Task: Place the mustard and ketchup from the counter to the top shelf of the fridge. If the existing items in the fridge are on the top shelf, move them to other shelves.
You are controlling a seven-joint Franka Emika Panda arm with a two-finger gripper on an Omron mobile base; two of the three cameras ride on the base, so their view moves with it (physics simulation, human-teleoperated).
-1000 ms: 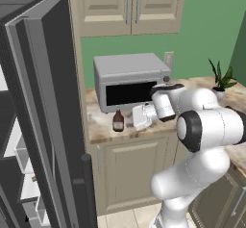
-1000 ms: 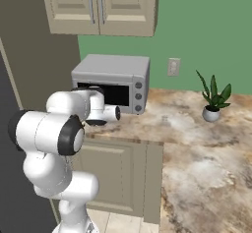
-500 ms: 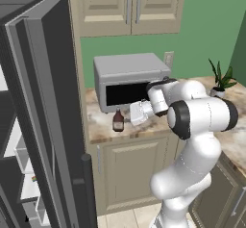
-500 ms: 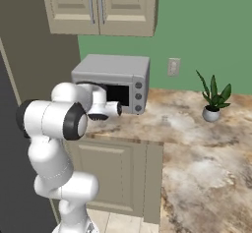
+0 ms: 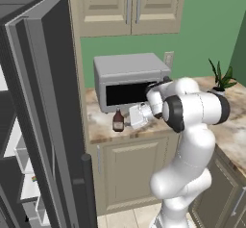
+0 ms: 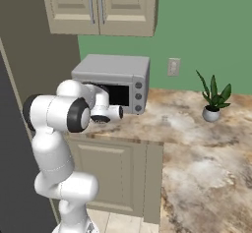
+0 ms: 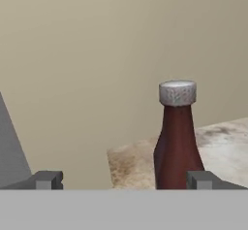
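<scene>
The white arm's two-finger gripper [image 7: 121, 179], jaws wide and empty, has swung closer to the small dark reddish-brown ketchup bottle [image 7: 177, 136] on the marbled stone counter [image 5: 103, 127], indicating an imminent grasp.

The gripper [image 5: 130, 117] hangs just above the table [image 5: 101, 128], in front of the microwave [image 5: 127, 78], jaws wide apart. The ketchup [image 5: 117, 121] stands upright on the table just beside the gripper, towards the fridge [image 5: 43, 126], near the table's front edge. In the hand view the ketchup [image 7: 177, 141] rises ahead of the gripper [image 7: 123, 179], nearer one fingertip. A potted plant [image 6: 211, 101] sits well apart, beyond the microwave on the far side from the fridge.
</scene>
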